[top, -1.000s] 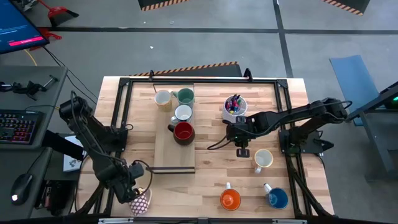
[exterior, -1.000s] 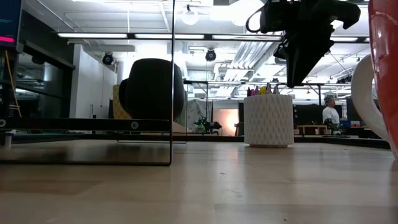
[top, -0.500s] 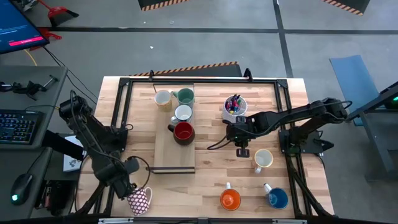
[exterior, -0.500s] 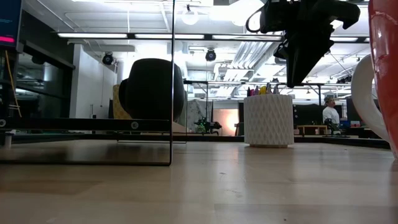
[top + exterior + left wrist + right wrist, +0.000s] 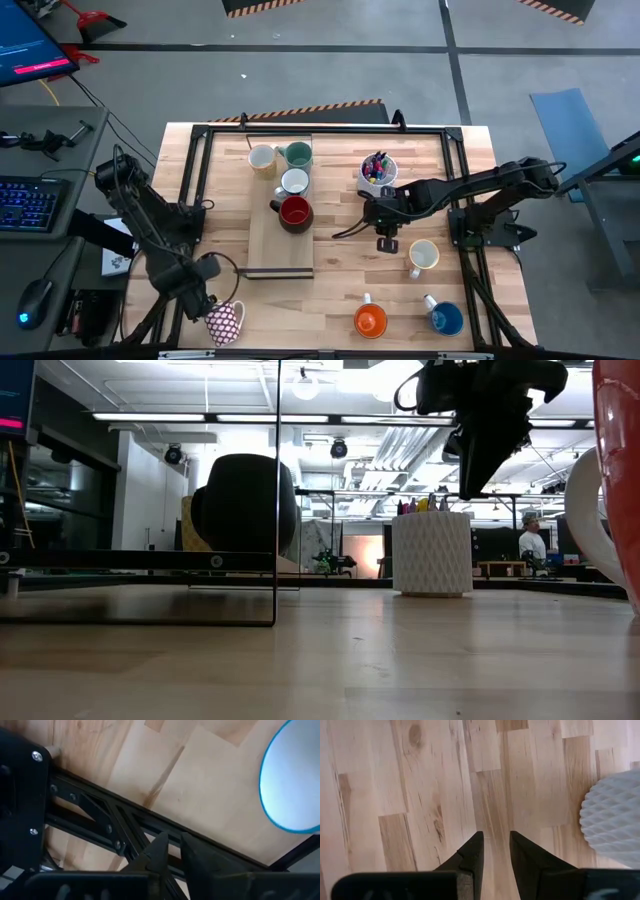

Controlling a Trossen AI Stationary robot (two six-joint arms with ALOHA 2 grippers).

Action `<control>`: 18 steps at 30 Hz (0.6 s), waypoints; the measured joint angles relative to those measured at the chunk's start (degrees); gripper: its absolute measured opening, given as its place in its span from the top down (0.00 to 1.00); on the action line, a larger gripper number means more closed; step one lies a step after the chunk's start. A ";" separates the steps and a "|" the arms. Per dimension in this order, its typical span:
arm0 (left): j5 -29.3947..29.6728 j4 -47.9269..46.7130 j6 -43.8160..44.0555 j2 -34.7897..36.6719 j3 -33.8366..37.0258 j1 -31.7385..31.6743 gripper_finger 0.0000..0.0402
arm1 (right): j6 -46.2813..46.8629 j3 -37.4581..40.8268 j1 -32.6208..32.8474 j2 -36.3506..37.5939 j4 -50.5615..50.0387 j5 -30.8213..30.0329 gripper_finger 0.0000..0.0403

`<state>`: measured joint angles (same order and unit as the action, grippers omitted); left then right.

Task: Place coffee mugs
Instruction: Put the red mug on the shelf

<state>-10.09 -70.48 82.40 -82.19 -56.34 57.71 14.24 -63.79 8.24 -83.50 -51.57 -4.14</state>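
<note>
On a wooden board (image 5: 280, 250) stand a cream mug (image 5: 262, 158), a teal mug (image 5: 298, 153), a white mug (image 5: 294, 182) and a dark red mug (image 5: 295, 212). On the bare table are a patterned pink-and-white mug (image 5: 226, 322), a cream mug (image 5: 423, 256), an orange mug (image 5: 370, 320) and a blue mug (image 5: 446, 318). My left gripper (image 5: 203, 288) is slightly open, just beside the patterned mug, whose rim (image 5: 295, 785) shows in the left wrist view. My right gripper (image 5: 385, 238) hangs above bare wood (image 5: 492, 845), narrowly open, between the pen cup and the cream mug.
A white textured cup of coloured pens (image 5: 377, 172) (image 5: 432, 552) stands close to my right gripper on its far side. A black frame (image 5: 200, 180) runs round the table's edges and passes under my left gripper (image 5: 170, 847). The orange mug (image 5: 615, 460) fills the low view's right edge.
My left gripper has drawn back from the patterned mug, toward the table's left and far side. The mug lies on its side at the near left corner.
</note>
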 joint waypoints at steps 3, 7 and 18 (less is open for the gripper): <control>0.11 0.00 0.29 0.00 0.00 0.78 0.82 | 0.31 0.00 0.01 0.00 0.00 0.00 0.82; 1.68 1.22 4.18 0.00 0.00 1.37 0.73 | 0.31 0.00 0.01 0.00 0.00 0.00 0.82; 9.21 7.62 6.87 2.43 -0.02 9.41 0.66 | 0.35 0.00 0.06 0.00 0.00 1.83 0.82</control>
<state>-0.88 -62.85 89.27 -79.76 -56.36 67.12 14.58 -63.79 8.29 -83.50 -51.57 -2.31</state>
